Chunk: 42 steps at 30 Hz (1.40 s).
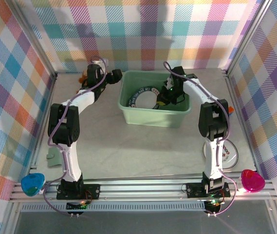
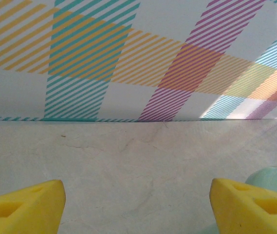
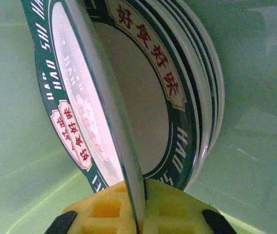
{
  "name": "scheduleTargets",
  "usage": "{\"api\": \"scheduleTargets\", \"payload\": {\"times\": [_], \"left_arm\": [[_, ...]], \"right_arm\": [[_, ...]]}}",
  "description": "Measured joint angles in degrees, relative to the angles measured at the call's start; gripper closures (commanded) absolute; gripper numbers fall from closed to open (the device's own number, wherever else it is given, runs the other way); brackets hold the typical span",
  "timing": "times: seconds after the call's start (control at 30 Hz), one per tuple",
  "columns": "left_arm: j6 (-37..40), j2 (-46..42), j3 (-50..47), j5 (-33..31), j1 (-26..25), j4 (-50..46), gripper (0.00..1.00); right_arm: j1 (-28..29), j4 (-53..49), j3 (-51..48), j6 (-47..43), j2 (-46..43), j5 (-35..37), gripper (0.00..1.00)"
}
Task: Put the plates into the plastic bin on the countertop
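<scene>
pinching a glossy round plate (image 3: 97, 112) edge-on by its dark-green lettered rim, the right gripper (image 3: 138, 210) is clamped tight inside the smooth mint bin (image 1: 150, 115), just before a second plate (image 3: 189, 73) (same pattern), while the left gripper (image 2: 138, 204) hangs wide, empty, over the marbled countertop (image 2: 128, 156).

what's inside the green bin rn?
A stack of green-rimmed plates on the plastic bin floor, plus one plate on edge, pinched by the right tool. The right arm covers the bin's right side.

Colourful plaid walls (image 1: 143, 34) and aluminium rails (image 1: 143, 187) enclose the workspace.
</scene>
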Motion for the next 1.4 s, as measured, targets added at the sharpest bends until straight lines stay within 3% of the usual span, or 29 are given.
{"api": "scheduleTargets", "payload": {"times": [0.17,0.27,0.57,0.63,0.77,0.87,1.1,1.4], "left_arm": [[0.52,0.0,0.0,-0.42,0.0,-0.07,0.22],[0.7,0.0,0.0,-0.52,0.0,-0.07,0.22],[0.68,-1.29,-2.21,-0.59,0.0,0.87,0.22],[0.68,-2.36,-3.52,-0.57,-0.2,0.94,0.22],[0.68,-4.68,-6.54,-0.98,-0.74,2.36,0.22],[0.63,-6.54,-8.83,-1.46,-1.14,3.98,0.22],[0.66,-8.07,-10.6,-1.95,-1.46,6.78,0.22],[0.42,-8.61,-10.05,-1.9,-1.44,3.06,0.21]], "right_arm": [[0.0,-1.86,2.05,-0.72,1.86,-0.98,0.87],[0.09,-3.02,2.05,-1.2,1.88,-0.28,0.65],[0.48,-3.54,1.95,-1.53,1.68,5.2,0.29],[0.72,-3.52,1.92,-1.73,1.18,6.6,0.26],[1.79,-3.23,0.7,-2.6,-2.16,12.59,0.08],[2.91,-1.07,-4.28,-3.04,-8.35,17.44,0.03],[5.57,7.08,-12.66,-5.46,-21.97,27.02,0.03],[6.62,10.67,-18.14,-6.88,-31.12,38.16,0.03]]}}
